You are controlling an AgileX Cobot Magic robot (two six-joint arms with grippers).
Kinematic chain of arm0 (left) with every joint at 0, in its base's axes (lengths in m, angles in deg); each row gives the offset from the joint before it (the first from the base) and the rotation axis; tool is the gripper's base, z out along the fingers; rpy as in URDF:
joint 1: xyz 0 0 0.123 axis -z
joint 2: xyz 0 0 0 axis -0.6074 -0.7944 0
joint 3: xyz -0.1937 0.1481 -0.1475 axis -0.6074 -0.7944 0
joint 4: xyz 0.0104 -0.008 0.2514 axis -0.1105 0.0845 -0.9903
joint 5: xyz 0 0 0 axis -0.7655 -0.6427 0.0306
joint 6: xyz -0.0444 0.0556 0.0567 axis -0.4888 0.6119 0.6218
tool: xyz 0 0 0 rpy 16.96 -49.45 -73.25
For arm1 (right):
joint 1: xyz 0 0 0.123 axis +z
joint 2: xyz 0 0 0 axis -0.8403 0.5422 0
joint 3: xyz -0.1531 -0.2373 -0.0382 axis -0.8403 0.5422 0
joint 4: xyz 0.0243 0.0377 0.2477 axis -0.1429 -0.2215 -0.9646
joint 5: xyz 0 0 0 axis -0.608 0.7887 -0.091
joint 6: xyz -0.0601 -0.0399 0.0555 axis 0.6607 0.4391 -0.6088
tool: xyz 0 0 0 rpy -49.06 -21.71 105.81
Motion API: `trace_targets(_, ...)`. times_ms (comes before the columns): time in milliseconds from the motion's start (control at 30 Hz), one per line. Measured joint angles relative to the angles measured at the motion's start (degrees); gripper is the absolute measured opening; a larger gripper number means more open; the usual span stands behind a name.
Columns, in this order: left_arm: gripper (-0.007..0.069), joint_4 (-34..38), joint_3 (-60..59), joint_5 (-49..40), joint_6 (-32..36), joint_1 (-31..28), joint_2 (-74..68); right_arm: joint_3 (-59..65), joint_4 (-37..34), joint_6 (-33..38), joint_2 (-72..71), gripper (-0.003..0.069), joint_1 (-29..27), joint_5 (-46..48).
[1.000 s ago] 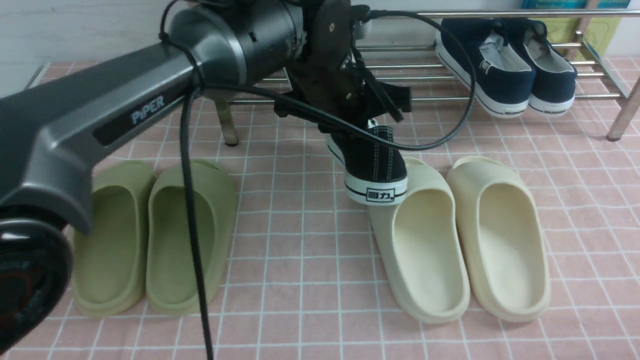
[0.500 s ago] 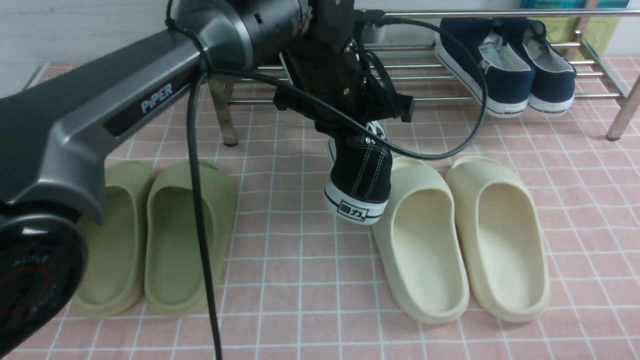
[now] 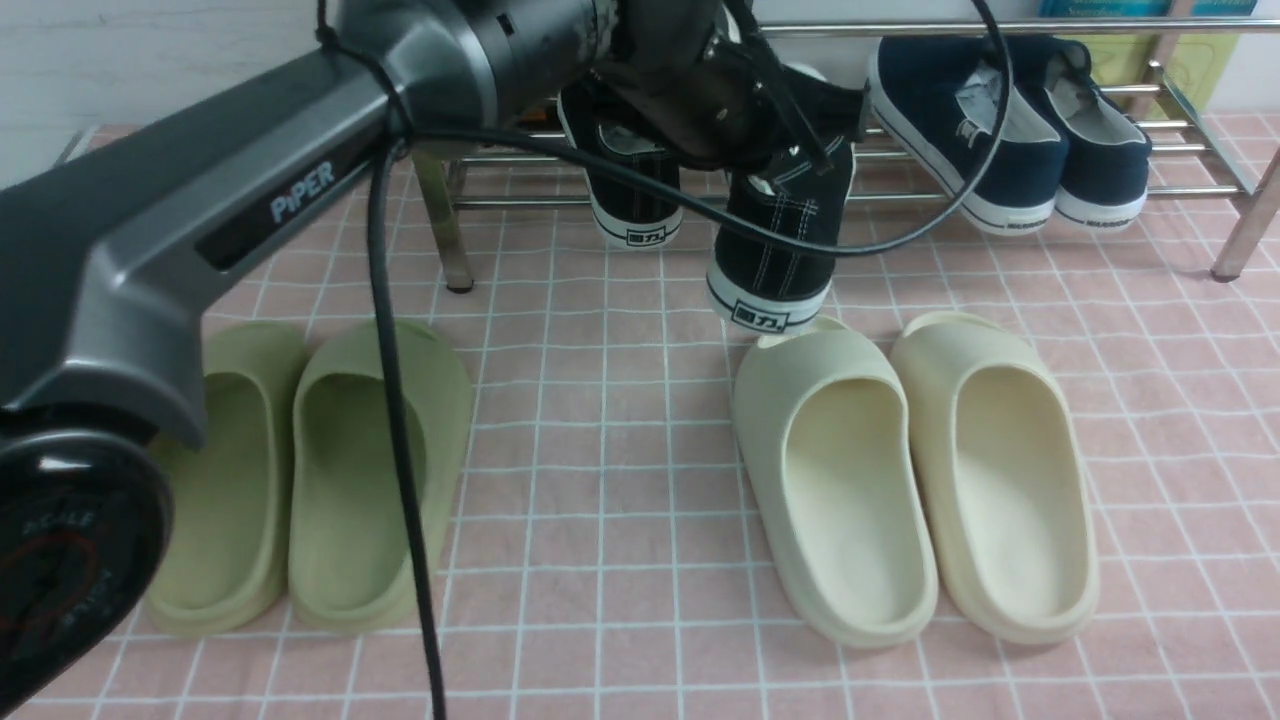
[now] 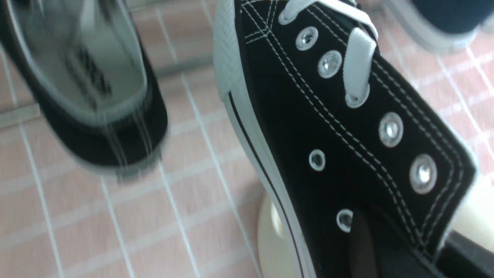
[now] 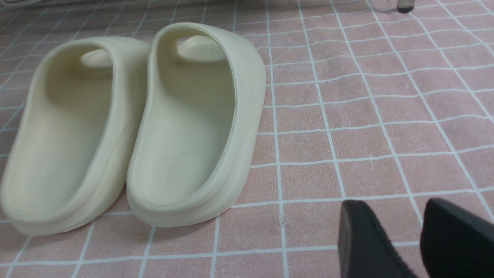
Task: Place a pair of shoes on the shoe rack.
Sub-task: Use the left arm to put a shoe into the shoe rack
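Sneaker (image 3: 785,245), pinched in near-closed left gripper (image 3: 775,160)

Canvas sneaker (image 4: 328,154); shiny, perhaps chrome rack (image 3: 1250,228).

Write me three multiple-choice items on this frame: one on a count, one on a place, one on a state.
1. Counting the green slides and the cream slides, how many lie on the floor? A. two B. three C. four
2. Where is the free black sneaker? A. on the floor B. on the shoe rack C. in the air
3. The left claw is: A. open and empty B. shut on the other black sneaker C. shut on a slide

Key: 1 C, two green and two cream are in plain sight. 2 B, it sits on the rack's bars with its heel toward the camera. 3 B, that sneaker hangs heel-down from the claw, off the floor.
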Motion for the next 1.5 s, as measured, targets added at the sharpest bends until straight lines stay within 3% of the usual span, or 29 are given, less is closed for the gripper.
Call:
trace_targets(200,0.0043,-10.1,0.0,7.8,-7.6,-0.4,-4.7,0.0,0.0,0.0,0.0,0.0240,0.0,0.0)
trace_targets(467,0.0043,-13.1,0.0,17.0,-19.7,-3.7,-9.5,0.0,0.0,0.0,0.0,0.0239,0.0,0.0)
trace_targets(700,0.0043,-13.7,0.3,24.3,-21.1,-4.3,-12.4,0.0,0.0,0.0,0.0,0.0239,0.0,0.0)
trace_targets(900,0.0043,-14.9,0.3,19.9,-21.3,-5.1,-12.9,0.0,0.0,0.0,0.0,0.0239,0.0,0.0)
trace_targets(1167,0.0043,-15.1,0.3,21.3,-21.7,-5.7,-12.9,0.0,0.0,0.0,0.0,0.0239,0.0,0.0)
trace_targets(1367,0.0043,-16.0,0.3,32.4,-24.6,-6.5,-14.8,0.0,0.0,0.0,0.0,0.0239,0.0,0.0)
trace_targets(1500,0.0043,-17.2,0.3,33.3,-24.9,-6.5,-15.6,0.0,0.0,0.0,0.0,0.0239,0.0,0.0)
